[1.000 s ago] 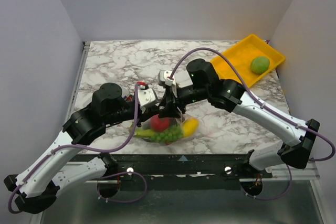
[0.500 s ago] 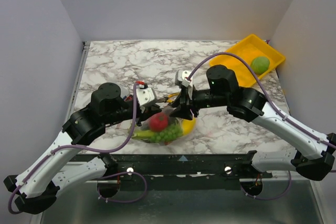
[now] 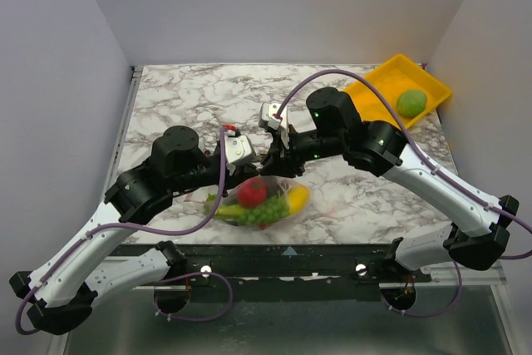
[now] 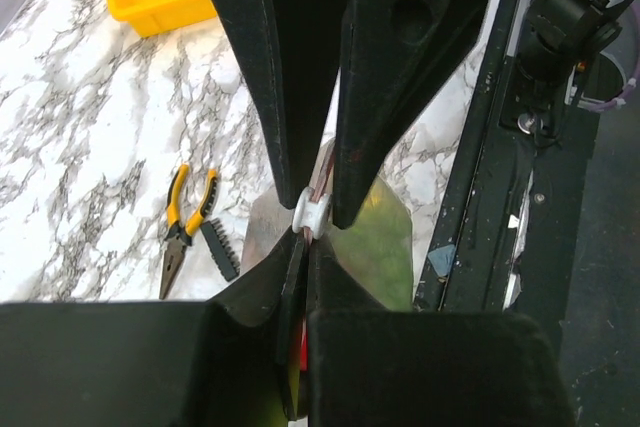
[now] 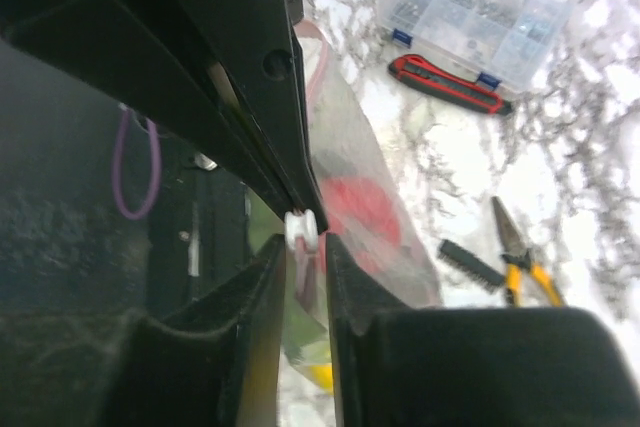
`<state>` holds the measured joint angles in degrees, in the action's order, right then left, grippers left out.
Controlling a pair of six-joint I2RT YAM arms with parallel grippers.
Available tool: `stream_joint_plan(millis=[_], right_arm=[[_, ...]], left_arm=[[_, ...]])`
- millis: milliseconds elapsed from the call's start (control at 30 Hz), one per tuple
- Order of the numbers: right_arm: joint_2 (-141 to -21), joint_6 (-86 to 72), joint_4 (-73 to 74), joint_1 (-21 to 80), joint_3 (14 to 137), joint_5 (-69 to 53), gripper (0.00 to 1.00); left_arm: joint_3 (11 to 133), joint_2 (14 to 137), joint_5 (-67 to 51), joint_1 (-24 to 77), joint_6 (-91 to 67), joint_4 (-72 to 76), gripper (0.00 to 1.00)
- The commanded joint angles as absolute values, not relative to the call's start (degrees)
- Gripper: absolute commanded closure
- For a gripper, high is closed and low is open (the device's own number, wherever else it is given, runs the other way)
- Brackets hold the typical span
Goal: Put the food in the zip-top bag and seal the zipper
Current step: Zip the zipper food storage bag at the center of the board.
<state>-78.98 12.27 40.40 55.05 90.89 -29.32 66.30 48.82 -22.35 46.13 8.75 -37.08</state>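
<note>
The top view is lit brightly and evenly — only soft shadows are cast beside the zip-top bag (image 3: 199,199). Nearer than it, wrist views are bright too, the right one somewhat blurred.

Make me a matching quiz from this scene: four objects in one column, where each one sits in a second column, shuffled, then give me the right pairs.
Column one:
1. green fruit
2. red fruit
3. pliers
4. clear box

Column two:
A. inside the zip-top bag
B. beside the red-and-black cutter
C. in the yellow tray
D. on the marble table, next to the black bit holder

Pairs: 1-C; 2-A; 3-D; 4-B
</note>
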Motion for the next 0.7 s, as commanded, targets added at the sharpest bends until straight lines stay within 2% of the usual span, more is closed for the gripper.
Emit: stream_joint_plan(millis=[0,300,500,667], right_arm=[[-78.3,14.1,43.2,55.3,91.3,-29.4,0.73],[-78.4,14.6,43.8,55.3,92.3,-29.2,0.8],[-80.9,14.7,44.1,55.3,94.5,-28.8,0.99],[-78.0,8.4,35.2,55.3,88.2,-23.5,1.0]], left_arm=[[69.1,48.6,-23.8,46.2,9.6,-36.4,1.0],[69.0,48.7,-24.2,46.3,9.7,-36.7,1.0],[69.3,48.9,-24.6,46.3,9.5,-36.6,1.0],[69.9,48.7,-24.0,46.3,8.6,-37.1,1.0]])
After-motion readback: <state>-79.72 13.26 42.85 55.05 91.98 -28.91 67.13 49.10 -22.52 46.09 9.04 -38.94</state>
